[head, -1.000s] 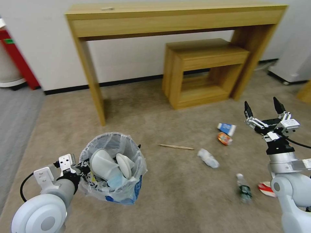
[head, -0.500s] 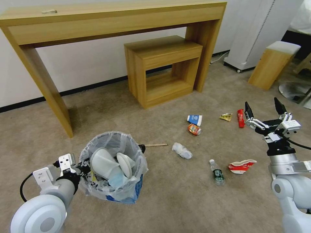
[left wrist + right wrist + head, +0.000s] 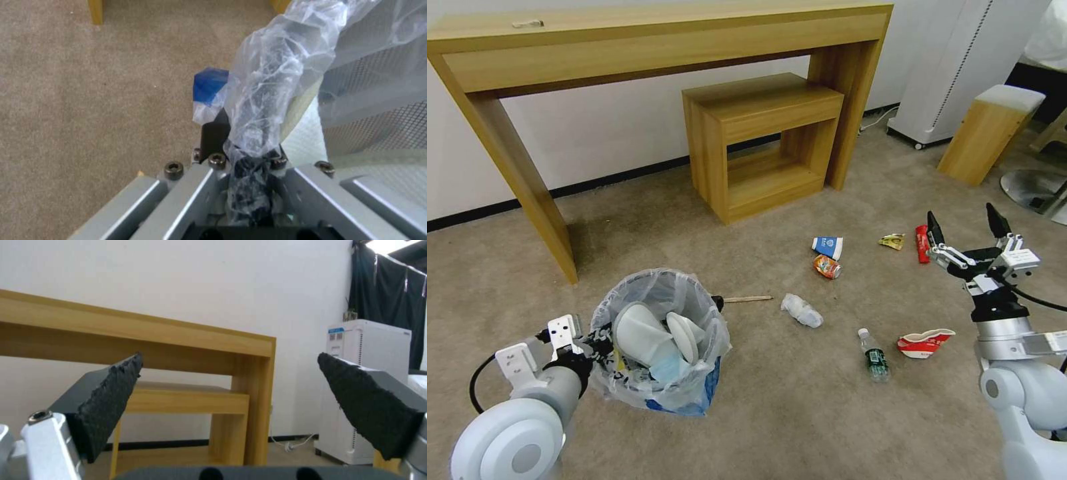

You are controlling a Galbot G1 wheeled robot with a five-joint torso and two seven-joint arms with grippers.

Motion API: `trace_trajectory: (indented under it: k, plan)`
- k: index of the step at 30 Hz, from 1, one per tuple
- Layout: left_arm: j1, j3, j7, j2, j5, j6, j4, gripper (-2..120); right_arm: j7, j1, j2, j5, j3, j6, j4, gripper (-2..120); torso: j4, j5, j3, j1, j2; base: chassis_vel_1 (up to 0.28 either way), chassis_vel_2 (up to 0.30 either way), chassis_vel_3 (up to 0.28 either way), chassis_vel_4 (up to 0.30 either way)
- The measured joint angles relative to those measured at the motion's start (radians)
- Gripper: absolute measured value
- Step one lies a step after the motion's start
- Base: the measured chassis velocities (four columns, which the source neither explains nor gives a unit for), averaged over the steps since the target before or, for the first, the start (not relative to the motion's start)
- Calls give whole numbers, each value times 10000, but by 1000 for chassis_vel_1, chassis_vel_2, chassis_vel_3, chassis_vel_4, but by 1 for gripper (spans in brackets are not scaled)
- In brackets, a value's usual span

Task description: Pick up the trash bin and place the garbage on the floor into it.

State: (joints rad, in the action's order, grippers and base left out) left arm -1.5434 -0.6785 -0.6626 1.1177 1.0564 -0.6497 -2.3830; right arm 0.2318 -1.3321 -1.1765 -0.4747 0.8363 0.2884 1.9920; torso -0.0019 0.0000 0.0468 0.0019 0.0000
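One trash bin (image 3: pixel 657 340) in left hand (image 3: pixel 594 341).

A long light-wood console table (image 3: pixel 660 40) stands against a plain white wall (image 3: pixel 620 140) with a black skirting strip (image 3: pixel 620 175), and a smaller matching wooden side table with an open shelf (image 3: pixel 764 143) is tucked under its right end. Beige short-pile carpet (image 3: pixel 800 413) covers the floor. To the right stand a tall white appliance cabinet (image 3: pixel 960 67) and a small wooden stool with a pale top (image 3: pixel 990 130).
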Motion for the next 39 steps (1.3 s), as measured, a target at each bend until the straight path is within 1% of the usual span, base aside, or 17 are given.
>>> trace_trajectory:
  k: [8,23,28,39]
  plan:
    - [22,5,77,-6,-5,48,35,1,4,35,-9,13,-47,0,-68,100,0,0,55,0,51,0,0,0,0]
    - [32,6,152,-21,-80,97,94,1,6,131,28,30,-150,0,-136,100,0,0,327,23,358,0,0,0,0]
    - [-21,14,155,-8,-134,100,52,1,6,101,55,19,-144,9,-123,100,0,0,467,23,493,0,0,0,0]
    - [-94,20,157,23,-251,101,-36,1,6,86,72,-1,-131,45,-88,100,0,0,636,52,691,0,0,0,0]
